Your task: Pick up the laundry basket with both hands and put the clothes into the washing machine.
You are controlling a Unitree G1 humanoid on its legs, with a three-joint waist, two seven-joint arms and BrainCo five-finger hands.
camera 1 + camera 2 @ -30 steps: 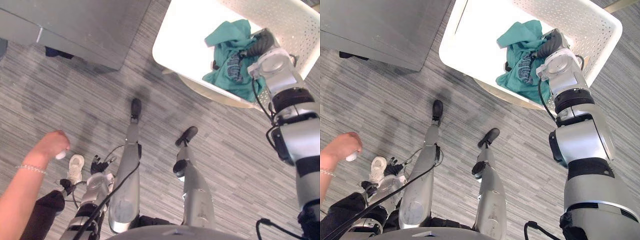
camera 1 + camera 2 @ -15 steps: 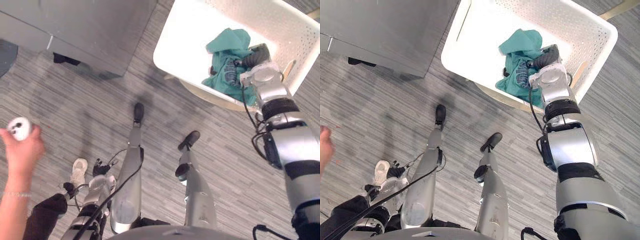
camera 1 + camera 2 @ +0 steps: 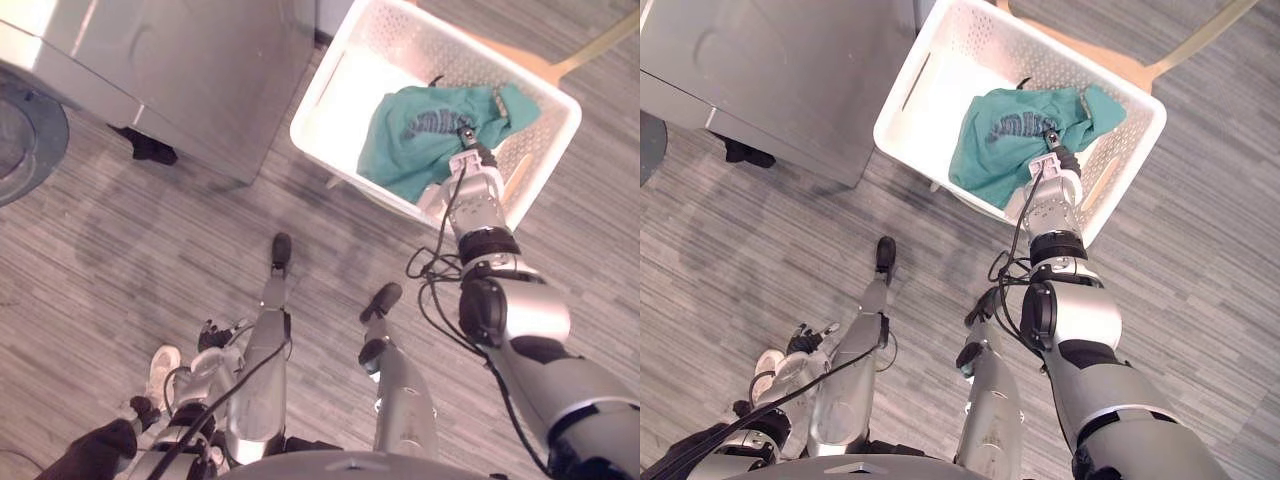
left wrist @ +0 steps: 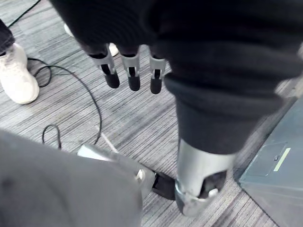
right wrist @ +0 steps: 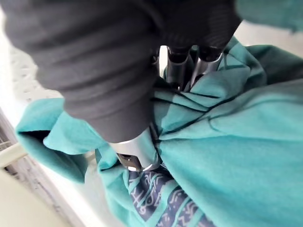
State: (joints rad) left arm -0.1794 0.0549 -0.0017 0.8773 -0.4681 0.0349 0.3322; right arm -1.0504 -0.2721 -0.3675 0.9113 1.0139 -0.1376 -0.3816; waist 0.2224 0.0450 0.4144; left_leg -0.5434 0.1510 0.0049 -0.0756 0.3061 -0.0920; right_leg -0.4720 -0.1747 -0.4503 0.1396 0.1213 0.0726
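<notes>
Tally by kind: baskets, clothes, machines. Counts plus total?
White perforated plastic laundry basket: 1
Teal printed garment in it: 1 visible
Grey metal washing machine: 1
Total: 3

The right hand was sunk into the folds of the teal shirt, its fingers closed on the cloth. The shirt covered part of the white laundry basket's floor, and the basket hid most of the wooden stand beneath it. The washing machine ran off the top edge, and its round door off the left. A person's white shoe was partly hidden.
</notes>
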